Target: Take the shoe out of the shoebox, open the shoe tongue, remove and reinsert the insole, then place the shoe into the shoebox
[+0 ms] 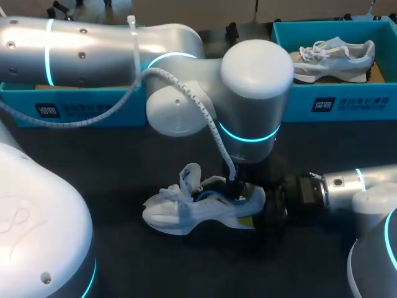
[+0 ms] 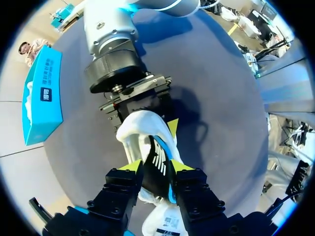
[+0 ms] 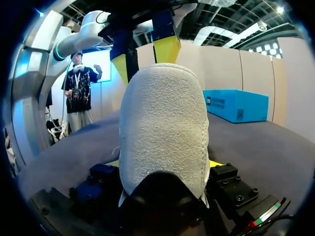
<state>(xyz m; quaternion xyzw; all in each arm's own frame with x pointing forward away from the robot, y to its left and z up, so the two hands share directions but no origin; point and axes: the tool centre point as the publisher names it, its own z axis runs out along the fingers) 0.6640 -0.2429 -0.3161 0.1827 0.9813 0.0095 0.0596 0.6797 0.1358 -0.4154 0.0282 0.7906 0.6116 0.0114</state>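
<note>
A white shoe (image 1: 186, 211) stands upright on the dark table, toe to the left. My right gripper (image 1: 257, 208) comes in from the right and is shut on the shoe's heel (image 3: 165, 113). My left gripper (image 1: 239, 186) hangs straight down over the shoe's mouth. In the left wrist view its fingers (image 2: 130, 166) stand a little apart and open, with the black, blue-edged insole (image 2: 160, 164) between them. The blue shoebox (image 1: 372, 93) stands at the back right, and a second white shoe (image 1: 335, 56) lies in it.
Another blue box (image 1: 74, 105) stands along the back left, partly behind my left arm. That arm's large elbow and cable (image 1: 186, 93) hang over the table's middle. Bare dark table lies in front of the shoe.
</note>
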